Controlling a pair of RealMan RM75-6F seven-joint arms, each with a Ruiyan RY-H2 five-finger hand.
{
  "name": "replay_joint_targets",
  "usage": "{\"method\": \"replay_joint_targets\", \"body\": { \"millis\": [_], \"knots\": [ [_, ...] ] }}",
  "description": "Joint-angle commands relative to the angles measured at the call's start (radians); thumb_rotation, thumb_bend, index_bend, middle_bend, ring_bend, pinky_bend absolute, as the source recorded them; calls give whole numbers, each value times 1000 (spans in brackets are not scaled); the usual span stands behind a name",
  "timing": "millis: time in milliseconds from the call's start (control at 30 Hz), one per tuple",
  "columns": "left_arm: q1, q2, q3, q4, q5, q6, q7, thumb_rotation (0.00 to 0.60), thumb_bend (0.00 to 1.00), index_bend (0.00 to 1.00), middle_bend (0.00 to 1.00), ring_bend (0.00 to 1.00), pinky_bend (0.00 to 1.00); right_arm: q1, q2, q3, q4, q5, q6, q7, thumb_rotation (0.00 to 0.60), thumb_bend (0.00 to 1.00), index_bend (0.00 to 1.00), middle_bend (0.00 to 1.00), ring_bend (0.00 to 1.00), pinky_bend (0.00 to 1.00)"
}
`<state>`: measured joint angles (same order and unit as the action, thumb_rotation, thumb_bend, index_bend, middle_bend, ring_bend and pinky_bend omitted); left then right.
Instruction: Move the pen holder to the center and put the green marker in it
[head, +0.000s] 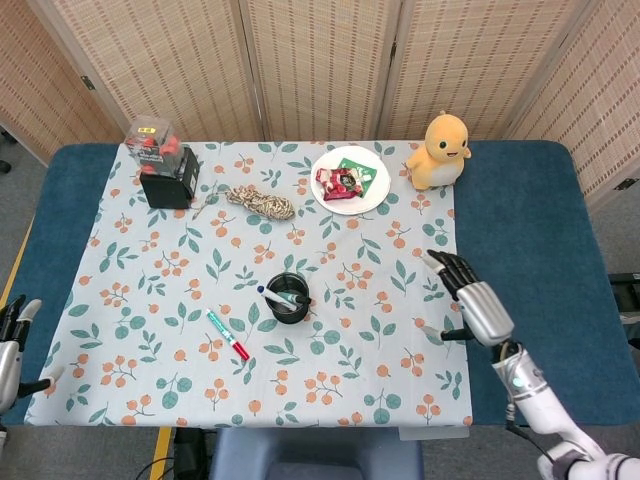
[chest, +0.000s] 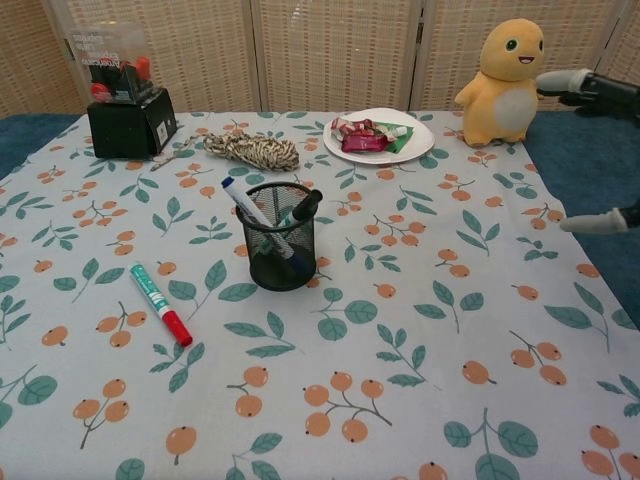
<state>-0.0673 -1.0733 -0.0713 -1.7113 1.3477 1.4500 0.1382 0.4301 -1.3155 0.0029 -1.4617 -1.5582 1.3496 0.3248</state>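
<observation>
The black mesh pen holder (head: 288, 297) (chest: 279, 236) stands upright near the middle of the patterned tablecloth, with two pens leaning inside. The green marker (head: 227, 334) (chest: 160, 303) with a red cap lies flat on the cloth, to the left of the holder and nearer the front. My right hand (head: 472, 301) (chest: 595, 95) is open with fingers spread, out over the right edge of the cloth, far from the holder. My left hand (head: 14, 345) shows at the far left edge, open and holding nothing.
A yellow plush toy (head: 441, 149) sits at the back right. A white plate (head: 350, 180) with snacks is at the back centre, a coiled rope (head: 262, 202) to its left, and a black box (head: 167, 166) with a clear container at the back left.
</observation>
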Motion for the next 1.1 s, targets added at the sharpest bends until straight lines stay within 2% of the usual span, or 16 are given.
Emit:
{"method": "replay_joint_targets", "body": {
  "millis": [33,133,233,367,500,600,767,1000,1100],
  "knots": [
    [-3,-1,3,-1,7,-4,3,600,201,0,0,0,339,-90,180,-61,-131,55,14,-196,600,107,0,0,0,0],
    [-8,-1,11,-5,22,-12,-1,600,201,0,0,0,339,-156,202,-45,-156,142,75,-342,600,124,0,0,0,0],
    [-11,-4,13,-3,23,-17,8,600,201,0,0,0,339,-207,179,-28,-164,186,135,-408,600,141,0,0,0,0],
    [-19,-12,20,0,42,-25,18,600,201,0,15,0,339,-247,174,-19,-178,169,199,-463,600,151,0,0,0,0],
    [-37,-36,34,30,113,-28,-15,600,201,0,103,2,339,-276,174,-18,-184,127,242,-468,600,153,0,0,0,0],
    [-60,-60,43,64,151,-52,-49,600,201,24,179,44,339,-283,176,-14,-180,119,240,-462,600,152,0,0,0,0],
    [-119,-105,43,111,175,-127,-42,600,201,169,248,92,339,-272,177,-4,-173,125,185,-463,600,152,0,0,0,0],
    [-198,-96,41,49,195,-225,7,600,201,265,304,101,339,-253,175,-3,-171,114,113,-474,600,152,0,0,0,0],
    [-233,-95,33,34,210,-253,9,600,208,308,373,151,340,-252,173,-1,-170,107,102,-477,600,152,0,0,0,0]
  ]
}}
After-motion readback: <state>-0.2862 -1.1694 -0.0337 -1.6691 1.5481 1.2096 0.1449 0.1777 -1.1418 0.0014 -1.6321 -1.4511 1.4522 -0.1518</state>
